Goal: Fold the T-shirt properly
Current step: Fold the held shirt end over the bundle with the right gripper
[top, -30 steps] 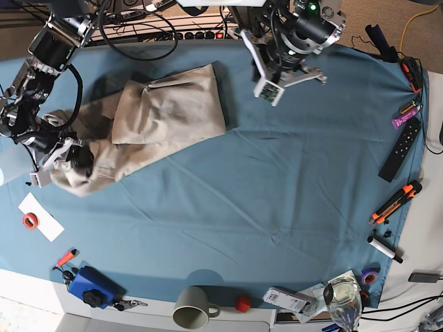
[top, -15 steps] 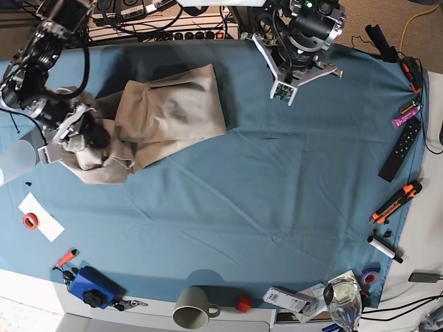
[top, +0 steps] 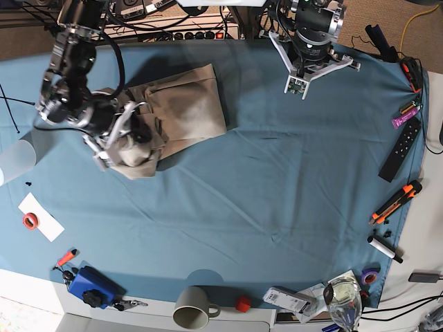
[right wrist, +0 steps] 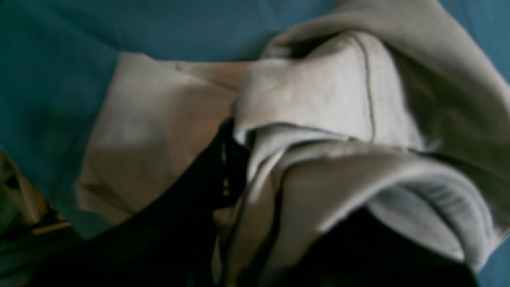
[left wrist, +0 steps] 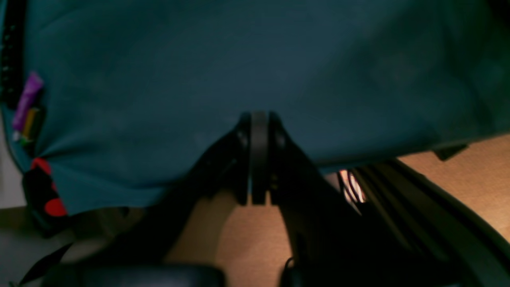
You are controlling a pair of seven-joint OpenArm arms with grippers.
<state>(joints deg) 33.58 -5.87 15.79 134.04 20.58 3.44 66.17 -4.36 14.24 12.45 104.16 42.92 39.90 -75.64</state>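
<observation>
In my right wrist view everything is soft and dim. My right gripper shows only as a dark finger rising from the bottom left of the frame; the other finger is buried under cloth at the lower right. A thick bunch of the shirt sits between them, folds and a stitched hem spilling over the top, so I am clamped on the shirt. Beyond it, more tan fabric lies flat against the blue cloth toward the upper left.

My left wrist view is blurred too. My left gripper stands at frame centre with its fingers pressed together, nothing between them. Past them is only blue cloth, with a purple and yellow object smeared at the left edge.

From the base view, my right gripper is at the left of the frame, half hidden in the bunched lower end of the shirt. The rest of the shirt lies folded up and to the right of it. My left gripper hangs at the top, well apart from the shirt.
</observation>
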